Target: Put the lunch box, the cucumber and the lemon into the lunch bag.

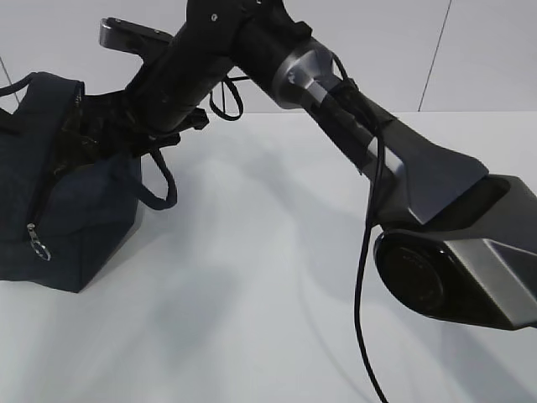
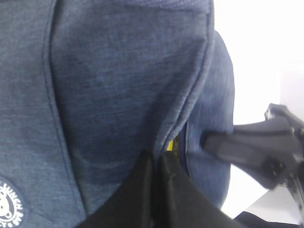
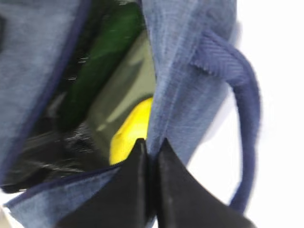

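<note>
Right claw [image 3: 151, 147]: black fingers half open, closing on the rim fabric of the boxy dark navy woven-fabric lunch bag [image 3: 185, 71], its mouth open. Left claw [image 2: 156, 164]: fingers closed tight, pinching a fold of the bag's side panel near the seam.

Bag sits on the white bench [image 1: 277, 277], at the left in the exterior view. Zipper with one metal ring pull [image 1: 39, 245] runs down its corner. One round white emblem [image 2: 8, 206] on the side. Loop handle [image 3: 247, 123] hangs off the rim.

Inside, right wrist view: one smooth dark green cucumber [image 3: 102, 57], one pale sage-green lunch box lid [image 3: 126, 90], one bright yellow lemon [image 3: 129, 130] just beside the rim. View is blurred.
</note>
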You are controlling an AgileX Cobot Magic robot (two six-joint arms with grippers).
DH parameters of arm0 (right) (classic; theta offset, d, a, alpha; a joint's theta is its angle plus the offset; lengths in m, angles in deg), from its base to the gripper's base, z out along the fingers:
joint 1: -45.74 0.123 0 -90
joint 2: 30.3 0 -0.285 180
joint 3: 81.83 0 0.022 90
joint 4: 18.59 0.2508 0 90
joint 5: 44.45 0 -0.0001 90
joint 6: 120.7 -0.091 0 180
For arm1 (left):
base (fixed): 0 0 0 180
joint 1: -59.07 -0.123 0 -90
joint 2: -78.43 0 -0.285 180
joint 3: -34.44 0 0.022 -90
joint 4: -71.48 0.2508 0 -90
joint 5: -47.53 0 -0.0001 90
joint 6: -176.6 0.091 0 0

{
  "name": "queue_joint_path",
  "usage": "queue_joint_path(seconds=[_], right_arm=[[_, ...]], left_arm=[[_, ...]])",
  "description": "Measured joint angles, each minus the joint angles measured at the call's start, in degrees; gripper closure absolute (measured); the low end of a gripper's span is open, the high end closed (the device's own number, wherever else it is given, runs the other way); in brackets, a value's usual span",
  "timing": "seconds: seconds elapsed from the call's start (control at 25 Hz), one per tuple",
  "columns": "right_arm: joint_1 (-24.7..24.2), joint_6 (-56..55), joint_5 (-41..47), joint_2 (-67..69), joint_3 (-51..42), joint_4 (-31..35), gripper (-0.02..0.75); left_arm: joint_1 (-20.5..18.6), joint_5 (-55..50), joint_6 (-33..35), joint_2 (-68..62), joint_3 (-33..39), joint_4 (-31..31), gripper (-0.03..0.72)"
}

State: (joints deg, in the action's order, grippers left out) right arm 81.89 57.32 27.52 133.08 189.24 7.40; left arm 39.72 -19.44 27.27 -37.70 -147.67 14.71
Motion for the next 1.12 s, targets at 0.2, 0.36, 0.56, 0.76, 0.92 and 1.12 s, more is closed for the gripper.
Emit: queue_joint_path(seconds=[0.2,0.36,0.56,0.76,0.92,1.12], right_arm=[[0.0,-0.1,0.0,0.1,0.0,-0.3,0.67],[0.0,-0.1,0.1,0.1,0.0,-3.9,0.732],[0.0,-0.1,0.4,-0.4,0.0,-8.5,0.735],[0.0,-0.2,1.1,-2.0,0.0,-13.7,0.735],[0.0,-0.2,1.8,-3.4,-0.1,-15.4,0.736],[0.0,0.0,2.5,-4.7,-0.1,-16.7,0.736]], left_arm=[[0.0,-0.6,0.0,0.0,0.0,-0.1,0.697],[0.6,-0.8,0.0,0.0,0.0,-0.2,0.697],[3.8,-0.8,0.0,0.0,0.0,-0.2,0.697],[7.2,-0.9,0.0,0.0,0.0,-0.4,0.697],[9.5,-0.9,0.0,0.0,0.0,-2.1,0.697],[12.1,-0.9,0.0,0.0,0.0,-2.4,0.697]])
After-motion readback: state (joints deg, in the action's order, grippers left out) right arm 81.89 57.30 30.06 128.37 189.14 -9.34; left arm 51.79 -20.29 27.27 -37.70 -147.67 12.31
